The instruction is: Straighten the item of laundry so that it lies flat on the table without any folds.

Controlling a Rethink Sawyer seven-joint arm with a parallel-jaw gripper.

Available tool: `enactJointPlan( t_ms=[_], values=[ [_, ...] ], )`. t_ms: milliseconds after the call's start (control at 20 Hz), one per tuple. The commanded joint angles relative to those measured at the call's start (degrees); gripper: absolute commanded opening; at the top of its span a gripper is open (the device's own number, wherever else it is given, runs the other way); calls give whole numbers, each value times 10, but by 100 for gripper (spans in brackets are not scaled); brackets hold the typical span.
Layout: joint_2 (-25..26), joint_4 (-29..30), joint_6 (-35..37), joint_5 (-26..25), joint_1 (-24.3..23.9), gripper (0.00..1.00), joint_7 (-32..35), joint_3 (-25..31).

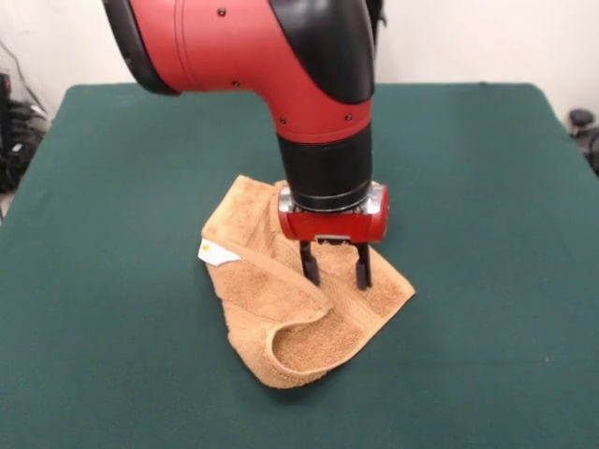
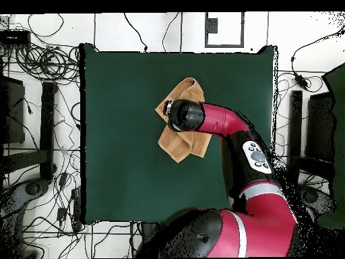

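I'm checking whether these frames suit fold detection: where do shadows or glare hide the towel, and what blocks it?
Front view: even, soft light; the gripper, open, and arm cast only a faint shadow on the towel, whose folds read clearly; slight glare on the gripper's metal ring. Overhead view: the arm's wrist covers the towel's middle; no glare on the green table.

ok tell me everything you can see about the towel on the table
The towel is tan-orange terry cloth, small against the dark green table. It lies crumpled near the table's middle, not flat: a raised fold curls over its near side into a loop, and a woven band runs along one edge. A small white tag sticks out at one corner. The gripper stands upright over it, fingers apart, tips down at the cloth; whether they pinch it is unclear.
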Motion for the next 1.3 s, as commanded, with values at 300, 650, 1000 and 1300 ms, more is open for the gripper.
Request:
enactJointPlan(
  t_ms=[300, 650, 1000, 1300],
  values=[
    [32, 29, -23, 2, -23, 100, 26, 38],
    [-2, 81, -61, -45, -51, 100, 2, 19],
    [10, 69, -62, -103, -106, 100, -68, 20],
    [6, 66, -55, -125, -113, 100, -55, 31]
  ],
)
